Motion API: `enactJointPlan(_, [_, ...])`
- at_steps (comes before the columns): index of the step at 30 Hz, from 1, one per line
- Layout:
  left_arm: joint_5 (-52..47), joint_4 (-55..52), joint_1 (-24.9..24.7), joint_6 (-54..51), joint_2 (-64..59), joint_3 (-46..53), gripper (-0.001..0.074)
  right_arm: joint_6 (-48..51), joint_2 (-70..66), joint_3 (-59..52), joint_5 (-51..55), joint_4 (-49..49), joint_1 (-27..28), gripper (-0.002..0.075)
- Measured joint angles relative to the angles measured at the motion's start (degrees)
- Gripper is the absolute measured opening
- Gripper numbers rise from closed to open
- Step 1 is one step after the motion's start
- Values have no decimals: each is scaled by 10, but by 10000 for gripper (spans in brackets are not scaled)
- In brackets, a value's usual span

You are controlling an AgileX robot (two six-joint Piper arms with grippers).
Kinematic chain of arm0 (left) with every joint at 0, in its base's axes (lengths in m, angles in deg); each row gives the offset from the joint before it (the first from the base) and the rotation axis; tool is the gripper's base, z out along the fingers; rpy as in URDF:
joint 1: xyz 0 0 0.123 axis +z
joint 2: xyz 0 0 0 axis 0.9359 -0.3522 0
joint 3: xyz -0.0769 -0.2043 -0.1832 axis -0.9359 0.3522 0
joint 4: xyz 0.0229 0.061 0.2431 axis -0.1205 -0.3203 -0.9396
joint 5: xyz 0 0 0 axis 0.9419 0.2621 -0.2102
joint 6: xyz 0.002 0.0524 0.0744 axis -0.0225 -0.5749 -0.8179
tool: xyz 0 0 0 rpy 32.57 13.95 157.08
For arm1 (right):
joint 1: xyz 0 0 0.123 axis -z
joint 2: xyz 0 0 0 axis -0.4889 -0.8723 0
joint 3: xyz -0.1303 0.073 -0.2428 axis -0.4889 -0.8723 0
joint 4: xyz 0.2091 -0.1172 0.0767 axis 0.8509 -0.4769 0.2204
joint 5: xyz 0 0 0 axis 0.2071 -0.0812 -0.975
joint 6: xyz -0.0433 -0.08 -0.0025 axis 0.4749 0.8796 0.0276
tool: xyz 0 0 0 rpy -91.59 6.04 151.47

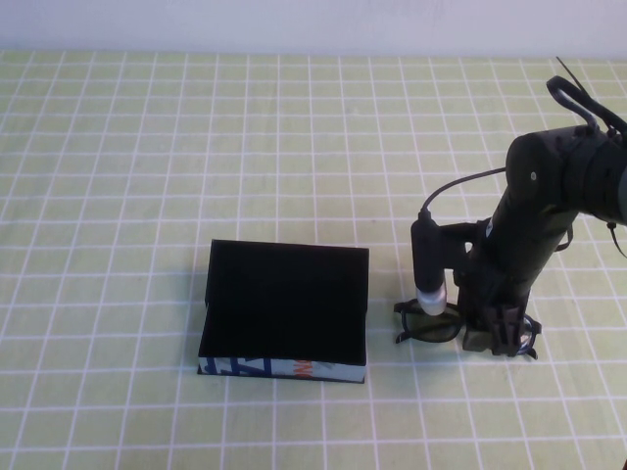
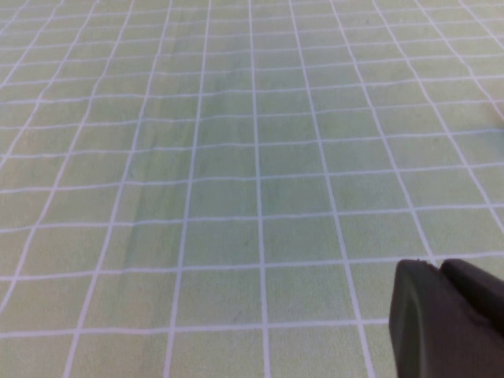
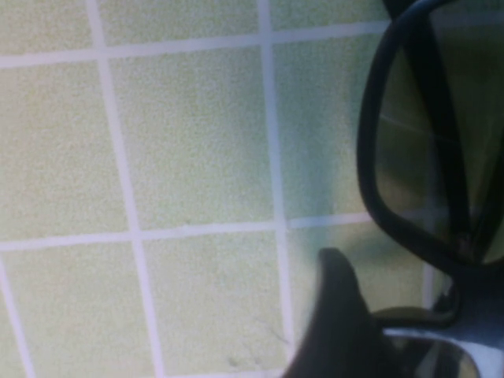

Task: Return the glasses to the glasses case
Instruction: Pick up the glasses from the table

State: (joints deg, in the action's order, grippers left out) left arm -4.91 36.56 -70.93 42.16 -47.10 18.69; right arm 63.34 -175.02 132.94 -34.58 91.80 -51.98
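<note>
The glasses case (image 1: 284, 311) lies open left of centre on the table, black inside, with its blue, white and orange front (image 1: 279, 368) facing me. The black thick-rimmed glasses (image 1: 433, 325) rest on the table to the right of the case. My right gripper (image 1: 495, 338) is down over their middle, hiding part of the frame. One tinted lens and its rim (image 3: 425, 157) show at the right side of the right wrist view, close to the gripper. My left gripper (image 2: 441, 268) is shut and empty over bare tablecloth, outside the high view.
A green tablecloth with a white grid (image 1: 196, 147) covers the whole table. A black cylinder with a white tip (image 1: 429, 274), mounted on the right arm, hangs just above the left lens. A pale wall runs along the far edge.
</note>
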Motion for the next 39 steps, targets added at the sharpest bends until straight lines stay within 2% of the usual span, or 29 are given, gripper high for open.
enactJointPlan(13, [0, 0, 0, 0, 0, 0, -2, -29, 0, 0, 18, 0, 0, 301])
enactJointPlan(21, [0, 0, 0, 0, 0, 0, -2, -32, 0, 0, 23, 0, 0, 188])
enactJointPlan(28, [0, 0, 0, 0, 0, 0, -2, -37, 5, 2, 38, 4, 0, 52])
enactJointPlan(35, [0, 0, 0, 0, 0, 0, -2, -114, 21, 3, 68, 2, -5, 48])
enactJointPlan(39, [0, 0, 0, 0, 0, 0, -2, -162, 63, 3, 112, -3, -34, 47])
